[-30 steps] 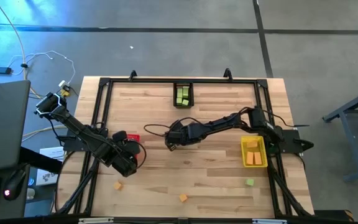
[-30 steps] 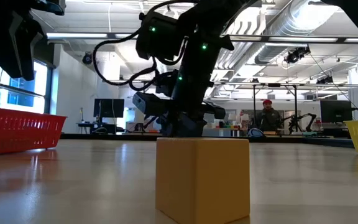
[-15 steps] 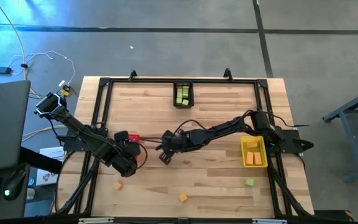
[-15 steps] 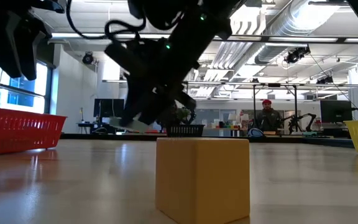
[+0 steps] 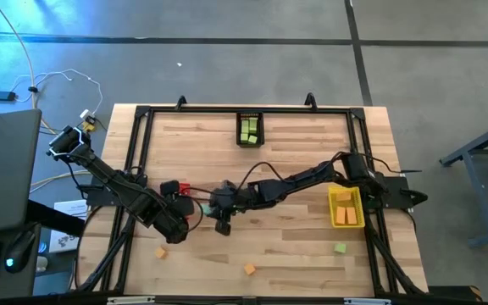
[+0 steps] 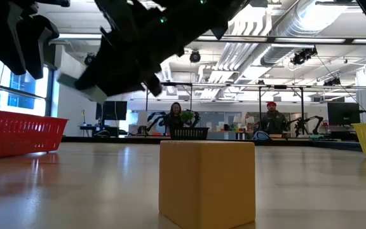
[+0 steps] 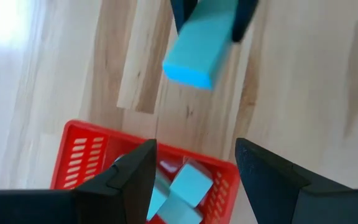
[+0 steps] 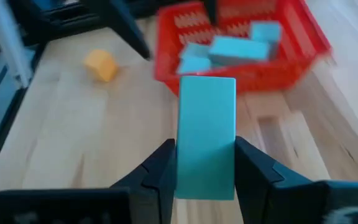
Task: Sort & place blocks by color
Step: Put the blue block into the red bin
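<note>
Teal bar (image 8: 206,137) between right fingers (image 8: 156,169)

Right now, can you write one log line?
right end effector: grips mint-teal bar block | red plastic bin: teal blocks inside | left end effector: open, above bin

We see the bench (image 5: 269,246) from above with one bin (image 5: 250,130) at its far middle edge, blocks inside. A second bin (image 5: 346,207) sits at the right side, also holding blocks. The third bin (image 8: 241,43) lies left of centre, beneath the left gripper (image 5: 174,227). The right gripper (image 5: 221,212) reaches across beside it, a bar (image 8: 206,135) between its fingers. Three loose blocks (image 5: 250,269) lie along the near edge.
</note>
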